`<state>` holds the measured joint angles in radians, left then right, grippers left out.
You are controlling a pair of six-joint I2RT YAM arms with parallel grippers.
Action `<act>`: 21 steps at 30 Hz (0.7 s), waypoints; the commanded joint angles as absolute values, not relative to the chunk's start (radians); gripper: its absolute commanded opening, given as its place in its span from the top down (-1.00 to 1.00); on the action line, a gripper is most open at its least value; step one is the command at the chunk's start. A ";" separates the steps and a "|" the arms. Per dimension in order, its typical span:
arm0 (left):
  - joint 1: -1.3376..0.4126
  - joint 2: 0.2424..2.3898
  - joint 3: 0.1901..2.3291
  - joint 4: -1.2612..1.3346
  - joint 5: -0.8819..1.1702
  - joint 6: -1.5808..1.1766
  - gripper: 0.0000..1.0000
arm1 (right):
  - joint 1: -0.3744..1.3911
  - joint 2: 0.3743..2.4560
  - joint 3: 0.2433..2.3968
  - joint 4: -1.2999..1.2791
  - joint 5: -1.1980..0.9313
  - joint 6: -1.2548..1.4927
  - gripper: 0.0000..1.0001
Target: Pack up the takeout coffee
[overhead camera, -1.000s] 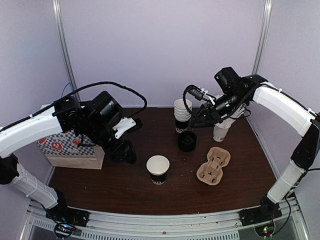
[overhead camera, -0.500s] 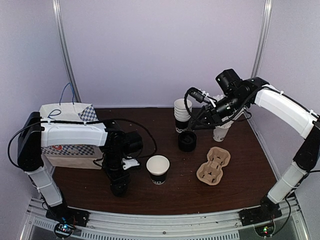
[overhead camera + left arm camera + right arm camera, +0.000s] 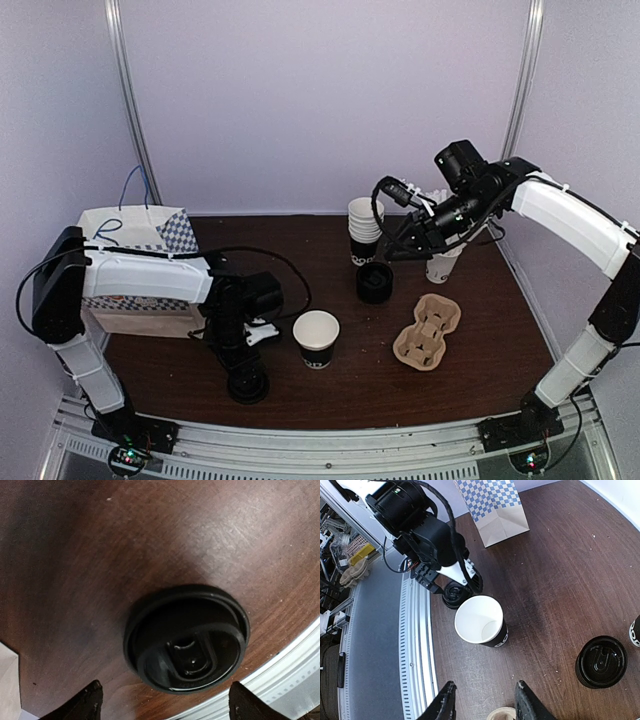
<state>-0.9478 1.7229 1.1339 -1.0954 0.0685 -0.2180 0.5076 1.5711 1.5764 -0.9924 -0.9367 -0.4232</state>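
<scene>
The left gripper [image 3: 165,703] is hanging over a black sip lid [image 3: 187,637] lying flat near the table's [image 3: 75,555] front edge, its jaws spread wide around the lid and gripping nothing, likely lining up a grasp. The takeout coffee cup [image 3: 316,338] is standing unlidded just beside it, while the right gripper [image 3: 485,702] is hovering half-open and empty.

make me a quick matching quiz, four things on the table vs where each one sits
Things:
1 open cup
2 loose lid
3 cup carrier
4 paper bag

Places:
a far left of the table
b table centre
c below the left gripper
d just right of the open cup

Pairs: 1-b, 2-c, 3-d, 4-a
</scene>
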 commanded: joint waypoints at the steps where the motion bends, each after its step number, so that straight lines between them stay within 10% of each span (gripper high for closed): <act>1: -0.943 1.552 1.062 -0.985 -0.024 -0.289 -0.70 | 0.498 1.549 1.552 -0.961 -0.939 -0.434 0.19; 9: -0.955 1.255 0.810 -0.662 0.016 -0.396 -0.59 | 0.468 1.543 1.506 -0.918 -0.923 -0.467 0.19; 21: -1.003 1.353 0.782 -0.651 0.034 -0.312 -0.70 | 0.391 1.439 1.282 -0.823 -0.790 -0.591 0.15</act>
